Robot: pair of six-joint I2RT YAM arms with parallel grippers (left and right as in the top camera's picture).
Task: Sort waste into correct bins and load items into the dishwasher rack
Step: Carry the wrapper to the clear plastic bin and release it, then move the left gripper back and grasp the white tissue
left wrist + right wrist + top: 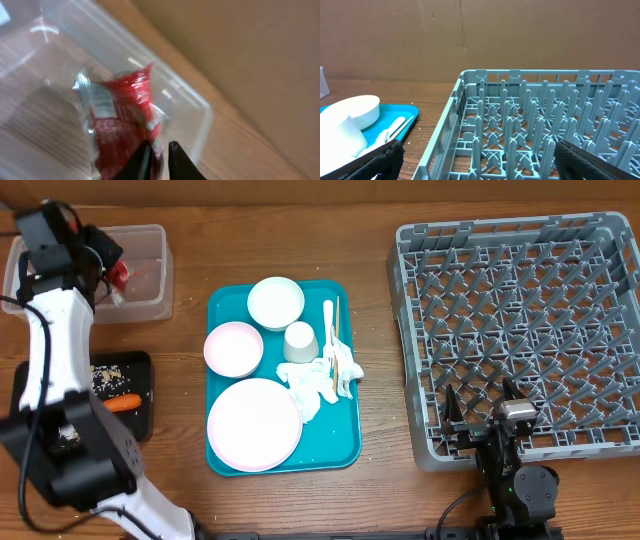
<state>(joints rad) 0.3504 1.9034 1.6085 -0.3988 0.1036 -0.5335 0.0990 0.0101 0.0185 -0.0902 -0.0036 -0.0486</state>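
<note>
My left gripper (112, 268) is shut on the small red wrapper (122, 117) and holds it over the clear plastic tub (150, 250) at the back left; the wrapper also shows in the overhead view (120, 277). The black tray (140, 365) holds the orange carrot (124, 402) and crumbs (106, 376). The teal tray (345, 445) carries a white plate (254, 423), a pink bowl (233, 348), a white bowl (276, 302), a cup (299, 341), crumpled napkins (318, 383), a fork (328, 320) and chopsticks (338, 340). My right gripper (475, 160) is open at the grey rack's (520, 330) front left corner.
The rack (530, 125) fills the right wrist view, with the teal tray (395, 117) and white bowl (352, 110) to its left. A brown wall stands behind the table.
</note>
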